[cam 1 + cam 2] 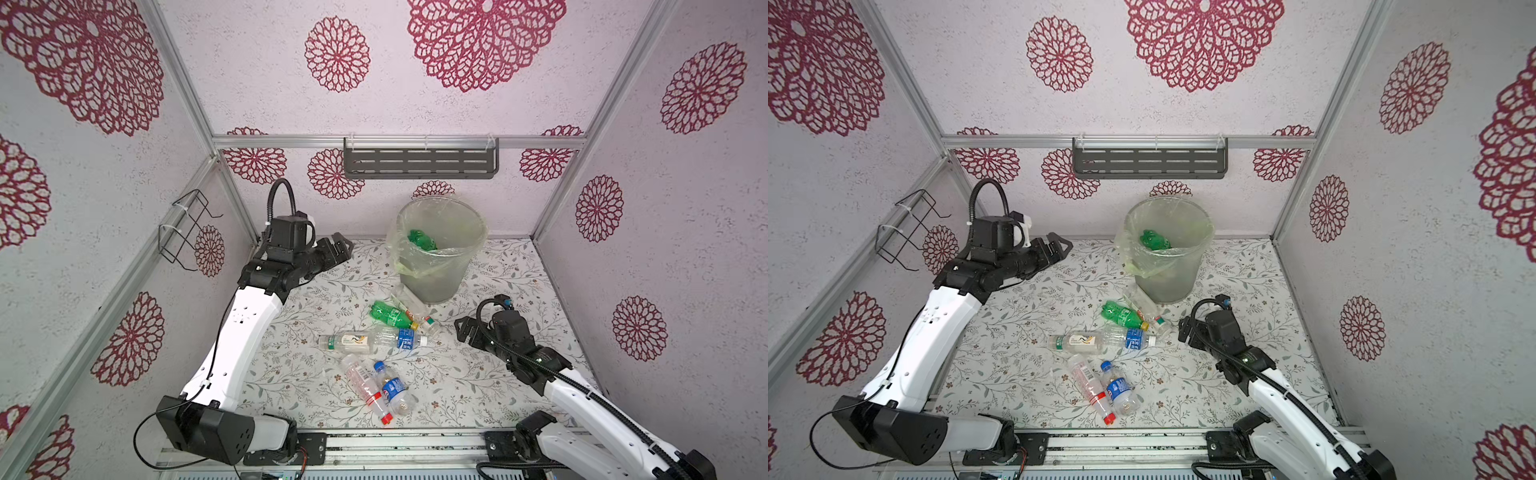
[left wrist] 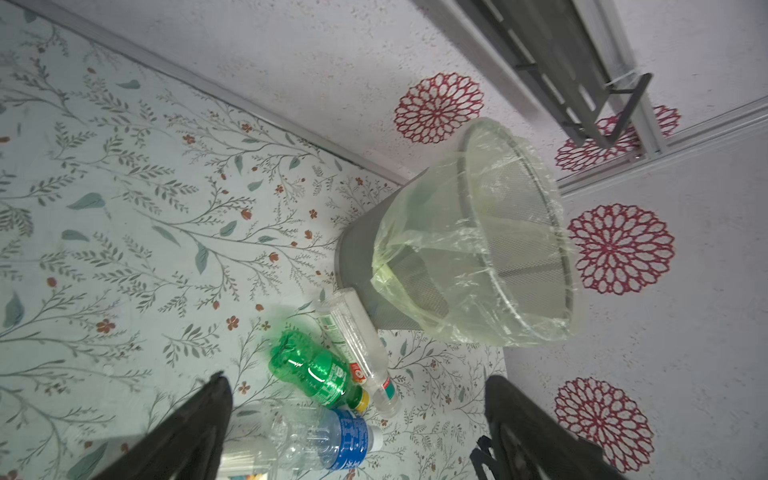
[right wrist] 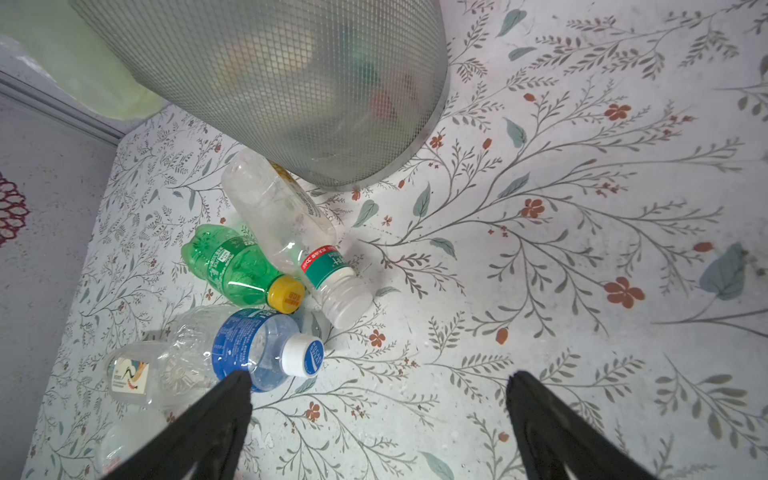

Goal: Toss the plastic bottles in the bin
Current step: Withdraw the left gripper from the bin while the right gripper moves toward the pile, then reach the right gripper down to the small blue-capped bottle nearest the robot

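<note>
Bottles [image 1: 399, 337] lie just beside the empty right end effector [image 1: 460, 330], bin [image 1: 436, 266] beyond.

Both top views are looking steeply down from high above the desk [image 1: 457, 386], facing the bin [image 1: 436, 286] [image 1: 1167, 286] and sharing the whole scene. The left wrist camera is viewing the bin [image 2: 357, 253] side-on from nearby. The right wrist camera is looking close at the bin [image 3: 291, 83] near its base. Both wrist views are sharing the green bottle [image 2: 311, 374] [image 3: 232, 266] near it.

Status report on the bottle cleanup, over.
Left gripper and right gripper open, empty. Six plastic bottles on the table, one green bottle in the bin. Clear bottle lies at the bin's foot.
</note>
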